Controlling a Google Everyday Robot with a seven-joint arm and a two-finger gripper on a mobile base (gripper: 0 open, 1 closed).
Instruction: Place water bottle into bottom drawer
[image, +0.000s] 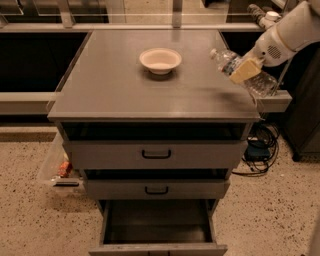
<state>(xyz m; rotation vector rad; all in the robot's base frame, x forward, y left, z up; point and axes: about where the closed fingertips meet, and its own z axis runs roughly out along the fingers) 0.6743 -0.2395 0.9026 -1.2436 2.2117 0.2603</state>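
The water bottle (260, 84) is a clear crinkled plastic bottle with a white cap. It hangs tilted above the right edge of the grey cabinet top (115, 90), cap pointing up-left. My gripper (245, 70), with tan pads, is shut around the bottle's middle. The white arm reaches in from the upper right. A faint shadow lies on the top below the bottle. The bottom drawer (157, 228) is pulled open at the base of the cabinet, and its dark interior shows nothing inside.
A white bowl (160, 59) sits on the cabinet top at mid-back. Two shallower drawers with black handles, upper (156, 154) and middle (156, 190), are closed. Cables (260, 145) lie on the floor at right. A clear bin (59, 167) stands at left.
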